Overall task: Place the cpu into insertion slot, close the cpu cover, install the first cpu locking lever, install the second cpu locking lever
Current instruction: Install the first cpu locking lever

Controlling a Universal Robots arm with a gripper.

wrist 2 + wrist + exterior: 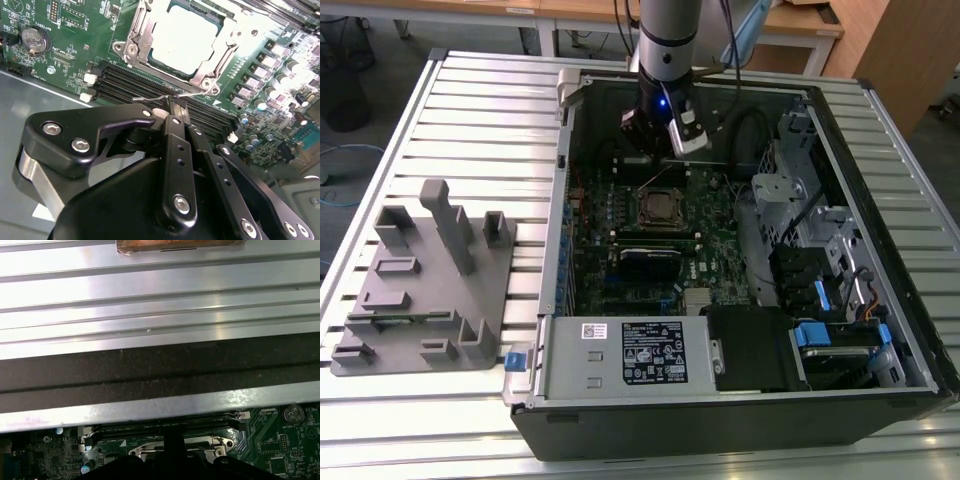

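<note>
- Now we see the small square silver-grey cpu (pixel 186 37) seated in the black-framed insertion slot (pixel 150 59), thin metal cpu cover (pixel 134 37) down
- Our black end effector (pixel 171 106), fingers narrowed together, touches a thin wire locking lever (pixel 165 98); we judge this the lever step, calling for steady pressing

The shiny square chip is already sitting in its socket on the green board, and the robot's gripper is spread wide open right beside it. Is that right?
Not quite. The cpu does sit in the insertion slot under the cpu cover, but the gripper is not wide open. In the second wrist view its fingers are closed together, pinching a thin wire lever beside the socket.
</note>
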